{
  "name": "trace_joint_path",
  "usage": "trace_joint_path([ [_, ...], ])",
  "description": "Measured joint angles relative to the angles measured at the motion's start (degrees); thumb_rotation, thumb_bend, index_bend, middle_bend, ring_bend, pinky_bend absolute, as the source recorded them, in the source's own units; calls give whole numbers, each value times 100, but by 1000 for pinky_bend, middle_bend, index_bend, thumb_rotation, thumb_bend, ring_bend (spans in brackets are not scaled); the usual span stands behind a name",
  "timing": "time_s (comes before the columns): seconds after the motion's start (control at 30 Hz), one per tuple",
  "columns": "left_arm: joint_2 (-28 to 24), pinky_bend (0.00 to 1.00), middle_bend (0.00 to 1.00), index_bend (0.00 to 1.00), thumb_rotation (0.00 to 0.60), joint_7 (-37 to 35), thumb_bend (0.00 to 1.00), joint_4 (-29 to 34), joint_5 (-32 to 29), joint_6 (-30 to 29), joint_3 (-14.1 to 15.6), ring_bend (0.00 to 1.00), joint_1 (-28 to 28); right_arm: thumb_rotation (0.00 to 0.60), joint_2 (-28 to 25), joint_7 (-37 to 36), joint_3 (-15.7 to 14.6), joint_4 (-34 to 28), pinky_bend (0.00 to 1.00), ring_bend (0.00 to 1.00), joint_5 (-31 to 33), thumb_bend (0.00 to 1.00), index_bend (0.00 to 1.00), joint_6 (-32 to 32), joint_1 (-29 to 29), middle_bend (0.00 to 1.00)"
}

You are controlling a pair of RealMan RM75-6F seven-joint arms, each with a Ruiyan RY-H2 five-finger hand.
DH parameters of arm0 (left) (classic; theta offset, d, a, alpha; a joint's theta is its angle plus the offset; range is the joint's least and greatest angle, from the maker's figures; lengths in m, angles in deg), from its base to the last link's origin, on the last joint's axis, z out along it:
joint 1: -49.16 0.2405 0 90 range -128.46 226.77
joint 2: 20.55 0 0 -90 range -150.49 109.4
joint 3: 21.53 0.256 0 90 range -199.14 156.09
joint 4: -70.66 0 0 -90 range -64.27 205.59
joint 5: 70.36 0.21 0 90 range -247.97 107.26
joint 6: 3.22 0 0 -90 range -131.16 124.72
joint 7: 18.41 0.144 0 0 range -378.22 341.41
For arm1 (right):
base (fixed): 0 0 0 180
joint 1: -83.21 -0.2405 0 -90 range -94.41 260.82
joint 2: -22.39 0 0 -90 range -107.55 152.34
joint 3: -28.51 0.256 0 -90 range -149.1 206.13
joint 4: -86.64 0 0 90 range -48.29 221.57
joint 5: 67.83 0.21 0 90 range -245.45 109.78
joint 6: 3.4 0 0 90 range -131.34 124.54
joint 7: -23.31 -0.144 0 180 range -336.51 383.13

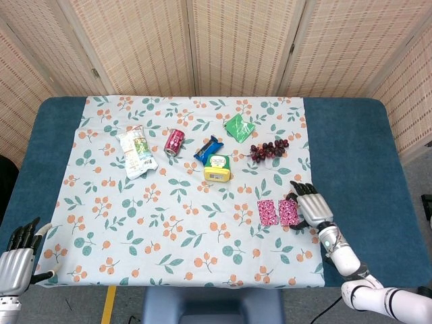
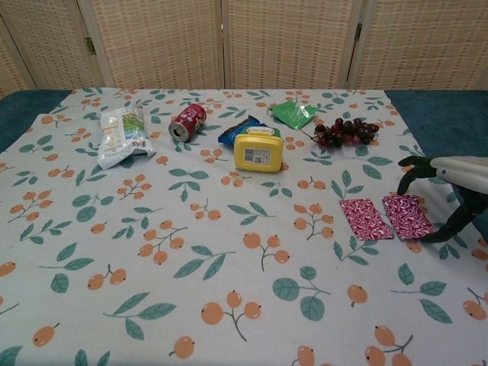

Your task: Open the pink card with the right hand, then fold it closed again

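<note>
Pink patterned paper card (image 2: 387, 217) lies open flat at right of frame, right hand (image 2: 450, 200) arched over it, fingers spread, holding nothing; a clumsy fold might slide it.

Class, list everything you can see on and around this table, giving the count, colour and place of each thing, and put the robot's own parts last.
pink card: 1, pink patterned, lying open flat at the right of the cloth
snack packet: 1, white and green, left of the cloth
can: 1, red, on its side beside the packet
blue wrapper: 1, blue, centre
yellow box: 1, yellow, just in front of the wrapper
green pouch: 1, green, far centre
grapes: 1 bunch, dark red, right of the box
tablecloth: 1, pale floral, over a blue table
right hand: 1, silver and black, at the card's right edge
left hand: 1, silver and black, off the near left corner, holding nothing
</note>
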Motion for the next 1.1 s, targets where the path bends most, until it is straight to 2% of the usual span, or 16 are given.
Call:
trace_joint_path([
  [0.8, 1, 0, 0, 172, 600, 29, 214, 10, -14, -11, 1, 44, 18, 534, -8, -53, 32, 99, 0, 0, -79, 103, 236, 127, 44, 51],
  [0.93, -10, 0, 0, 173, 600, 17, 214, 8, -21, -31, -12, 44, 24, 533, -58, -100, 57, -46, 0, 0, -145, 102, 231, 63, 55, 50],
  [1.1, -12, 0, 0, 173, 600, 5, 214, 15, 1, -43, -14, 43, 19, 533, -197, -58, 85, -517, 0, 0, -230, 103, 226, 11, 35, 45],
])
